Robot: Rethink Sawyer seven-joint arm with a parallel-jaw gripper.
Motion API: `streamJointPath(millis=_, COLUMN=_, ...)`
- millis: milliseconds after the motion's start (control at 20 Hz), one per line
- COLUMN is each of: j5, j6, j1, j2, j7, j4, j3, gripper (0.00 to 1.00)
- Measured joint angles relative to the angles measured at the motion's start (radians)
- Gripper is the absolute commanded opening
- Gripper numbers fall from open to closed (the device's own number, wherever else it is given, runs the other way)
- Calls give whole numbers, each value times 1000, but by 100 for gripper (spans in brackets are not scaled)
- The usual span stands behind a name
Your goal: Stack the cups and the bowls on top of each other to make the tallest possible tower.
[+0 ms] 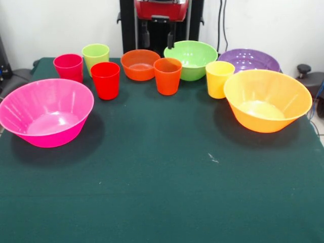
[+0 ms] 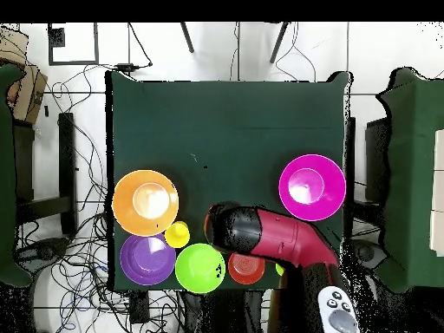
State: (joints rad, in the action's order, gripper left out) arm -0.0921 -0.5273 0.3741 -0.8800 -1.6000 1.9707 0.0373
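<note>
All bowls and cups stand apart on the green table; nothing is stacked. The pink bowl (image 1: 46, 111) (image 2: 311, 186) is front left and the orange-yellow bowl (image 1: 267, 100) (image 2: 145, 202) front right. Along the back stand the crimson cup (image 1: 68, 67), lime green cup (image 1: 95, 56), red cup (image 1: 105, 80), orange-red bowl (image 1: 140, 64) (image 2: 246, 268), orange cup (image 1: 167, 76), green bowl (image 1: 191, 59) (image 2: 199, 267), yellow cup (image 1: 219, 79) (image 2: 177, 234) and purple bowl (image 1: 249, 59) (image 2: 147, 259). My gripper (image 1: 158, 38) hangs open and empty above and in front of the orange-red bowl, nearly over the orange cup.
In the overhead view the red arm (image 2: 269, 236) covers the gripper and most of the cups. A grey part with buttons belongs to the robot's arm. Cables and furniture surround the table (image 1: 162, 192).
</note>
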Motion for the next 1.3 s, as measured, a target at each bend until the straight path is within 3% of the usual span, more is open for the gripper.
streamJointPath(millis=500, j5=-30, j6=0, j1=39, j2=1, j7=0, j4=-30, j3=18, gripper=100)
streamJointPath(millis=1300, j5=-30, j6=42, j1=37, j2=38, j7=0, j4=-30, j3=29, gripper=100)
